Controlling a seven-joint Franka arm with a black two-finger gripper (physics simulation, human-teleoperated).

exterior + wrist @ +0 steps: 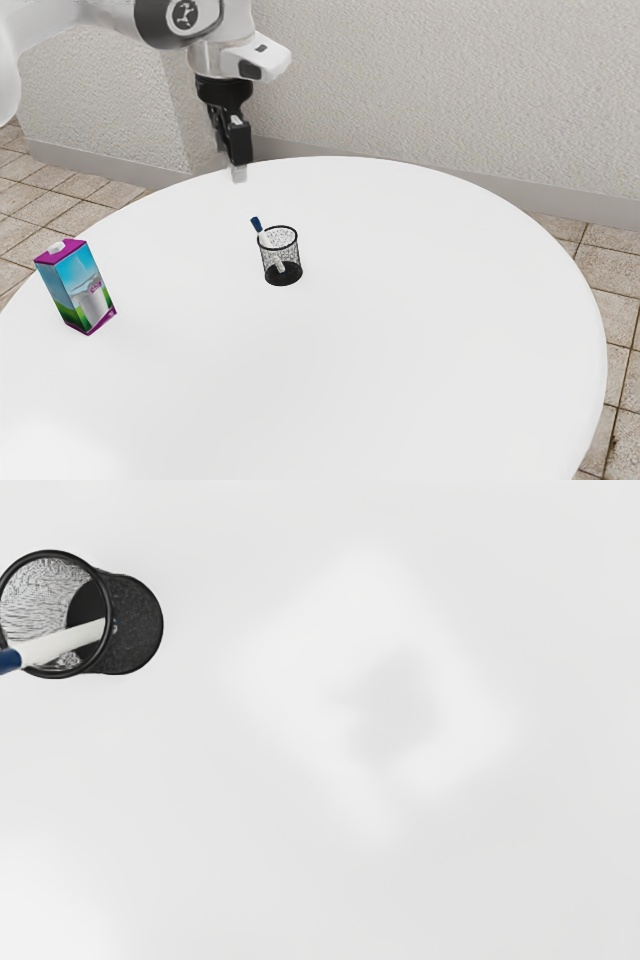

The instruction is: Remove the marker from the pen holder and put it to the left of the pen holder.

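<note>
Exterior view. One arm enters from the upper left and carries one black gripper, pointed downward near the far edge of one round white table. Whether the gripper is spread apart or drawn together cannot be told from this angle, nor whether anything lies within its grasp; it is well apart from the pen holder. The pen holder, one in number, is a black mesh cup standing upright on the table. It contains one marker, tilted, its dark blue end projecting above the rim toward the exterior view's left and its white barrel visible through the mesh. Near the exterior view's left edge stands one carton, upright and well apart from the cup, with a purple top, a white cap and a panel in blue and green. The small lettering on its front is too small to read. A round dark emblem marks the arm. Behind are a pale wall and a tiled floor.

Wrist view. The same cup and marker are seen from above: the white barrel slants inside the cup, and the blue end extends past the rim. Soft light and grey patches mark the tabletop.
</note>
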